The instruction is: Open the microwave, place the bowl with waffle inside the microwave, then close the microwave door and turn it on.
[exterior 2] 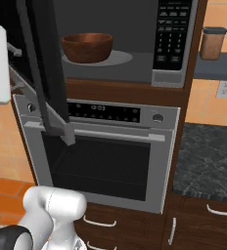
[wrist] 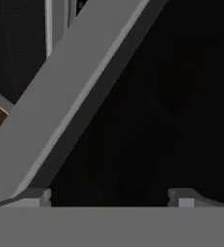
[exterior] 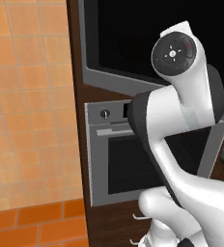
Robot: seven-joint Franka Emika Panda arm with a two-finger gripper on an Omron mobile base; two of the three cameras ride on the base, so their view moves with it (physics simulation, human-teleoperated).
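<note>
Microwave door (exterior 2: 42, 63) seen swung open at upper left; wooden bowl (exterior 2: 86, 47) already inside microwave (exterior 2: 176, 80). End effector (wrist: 109, 195) spread apart, empty. Door judged stiff, hinged; best pushed at its grey edge.

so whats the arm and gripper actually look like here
The arm is glossy white, made of rounded, tube-like links with dark grey to black bands at the joints. One joint ends in a round dark cap with small light markings and a red dot. No cables show. The gripper shows as two small grey blocky finger tips.
</note>
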